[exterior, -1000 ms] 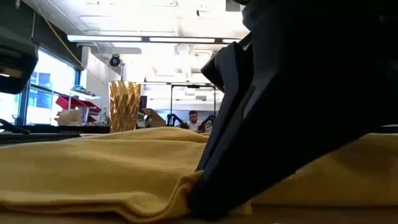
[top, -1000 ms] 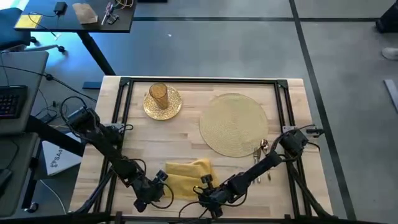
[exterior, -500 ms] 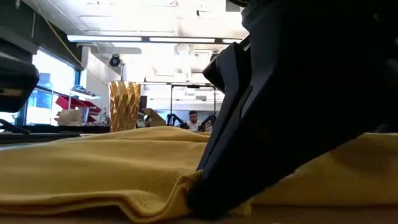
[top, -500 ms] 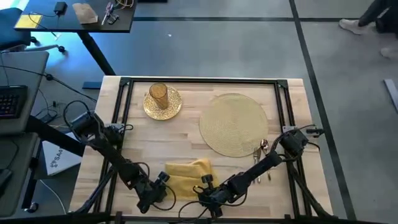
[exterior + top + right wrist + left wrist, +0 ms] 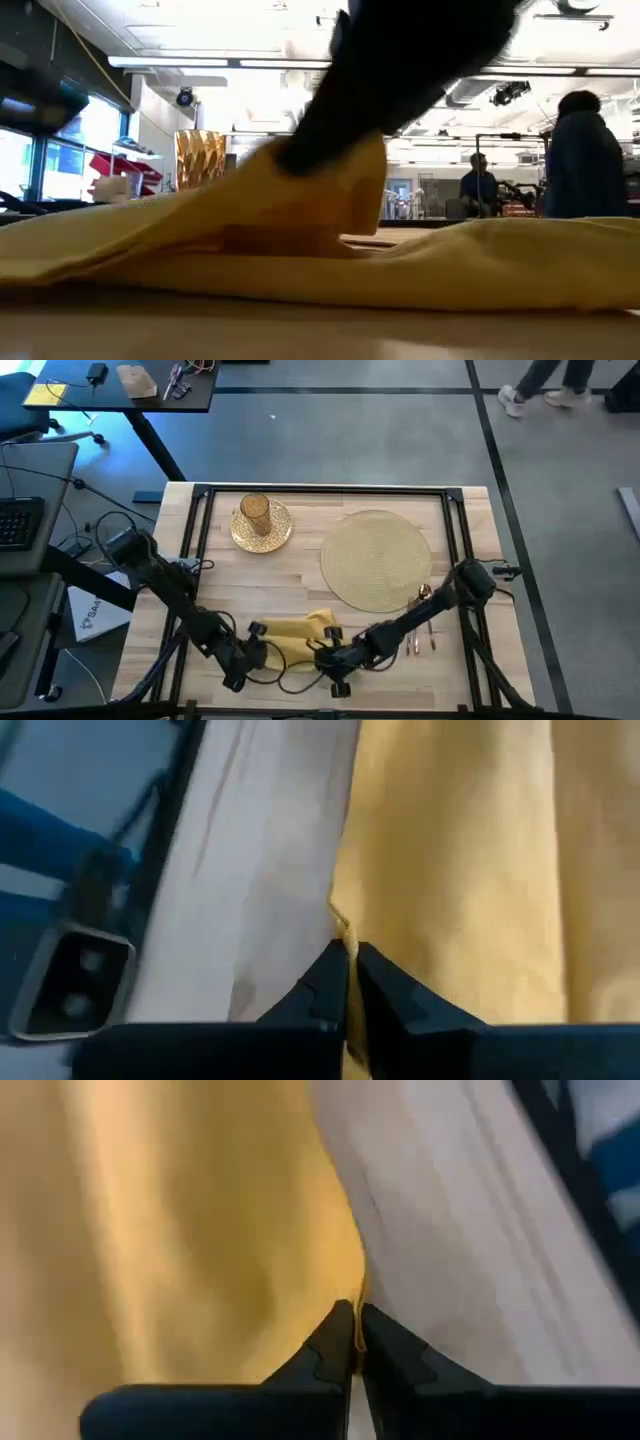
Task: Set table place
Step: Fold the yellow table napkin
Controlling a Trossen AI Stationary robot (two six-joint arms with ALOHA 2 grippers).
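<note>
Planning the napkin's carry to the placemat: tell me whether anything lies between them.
Nothing visible does. Both grippers, left and right, have their jaws shut on the yellow napkin near the table's front edge. Bare wood lies between it and the placemat. The cutlery sits beside the placemat, the plate and glass far off.

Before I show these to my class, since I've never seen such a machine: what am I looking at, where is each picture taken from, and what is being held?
Two dark robot arms work at a wooden table. One picture looks straight down from above, one looks level across the tabletop, and two come from cameras on the arms' wrists. On the table lie a round woven placemat, a gold plate with an amber glass standing on it, copper cutlery by the placemat, and a yellow napkin near the front edge. The left gripper and the right gripper are each shut on an edge of the napkin, one at each end. People show in the room behind.
</note>
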